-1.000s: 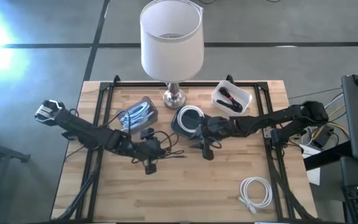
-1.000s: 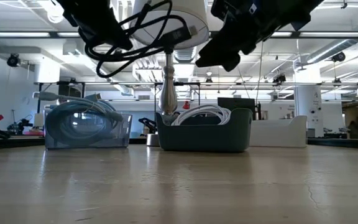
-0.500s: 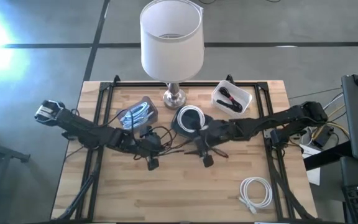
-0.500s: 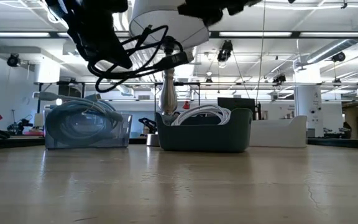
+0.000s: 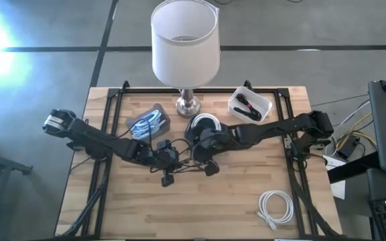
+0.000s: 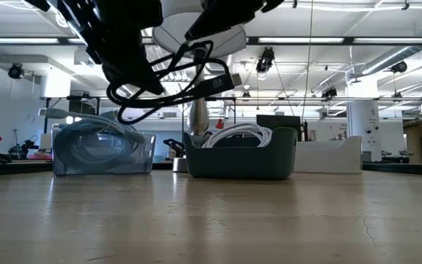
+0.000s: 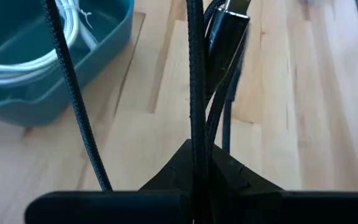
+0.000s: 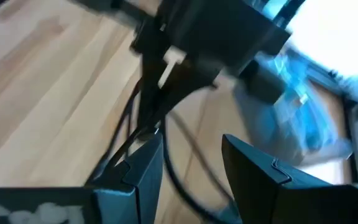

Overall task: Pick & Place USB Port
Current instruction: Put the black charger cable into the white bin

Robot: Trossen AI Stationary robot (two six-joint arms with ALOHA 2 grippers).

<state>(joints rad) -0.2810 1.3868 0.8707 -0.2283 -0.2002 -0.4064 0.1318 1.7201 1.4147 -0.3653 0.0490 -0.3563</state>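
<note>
A black braided USB cable [image 5: 182, 161] hangs in loops [image 6: 156, 103] above the table, its plug [image 6: 222, 82] pointing toward the table's right. My left gripper [image 5: 165, 175] is at mid-table, shut on the cable [image 7: 194, 112]. My right gripper [image 5: 208, 167] is open just to the right of it. In the right wrist view its fingers [image 8: 143, 168] stand on either side of a cable strand [image 8: 176, 165], facing the left gripper [image 8: 210, 37]. My left gripper pinches the black cable [image 7: 195, 146] between its two shut fingers, coming slanting down from the table's left. The cable is lifted clear of the table. Its loops hang below the fingers and the plug end [image 7: 227, 31] sticks out ahead. My right gripper: I cannot tell whether its open fingers touch the cable.
A dark teal tray [image 5: 191, 134] holds a white cable, beside a clear box [image 5: 149, 122] of bluish cable and a white bin [image 5: 250, 104] of black cables. The lamp [image 5: 185, 40] stands at the far edge. A coiled white cable [image 5: 277, 206] lies near right.
My right gripper has moved toward the table's left, up to the cable hanging from my left gripper. The left gripper has kept its hold. The cable loops and the plug have swung and now hang a little lower.
</note>
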